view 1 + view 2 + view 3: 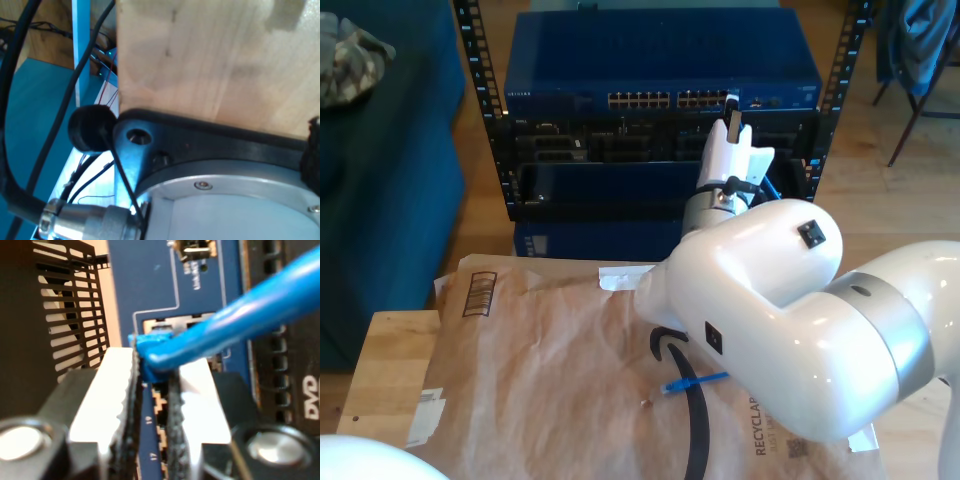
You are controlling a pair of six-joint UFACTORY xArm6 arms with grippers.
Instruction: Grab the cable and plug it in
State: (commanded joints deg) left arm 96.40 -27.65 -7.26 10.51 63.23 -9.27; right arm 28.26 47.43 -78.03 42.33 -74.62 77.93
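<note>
The cable [240, 315] is thin and bright blue. My second gripper [156, 372] is shut on its plug end [152, 347], which its white fingers [117, 390] pinch between black ribbed pads. The plug sits at the mouth of a port [167, 322] in the blue switch panel [145, 280]; how deep it sits I cannot tell. In the exterior view my second gripper [732, 118] reaches the right end of the port row [670, 100] on the blue network switch [660, 60]. A stretch of the cable [695, 382] lies on the brown paper below the arm.
The switch sits in a black rack [490, 120] above dark units. Brown wrapping paper [540, 360] covers a wooden table [385, 370]. The big white arm [790, 330] takes up the exterior view's right. The first wrist view faces a wooden board [215, 60], a black base [200, 145] and dark cables [10, 100].
</note>
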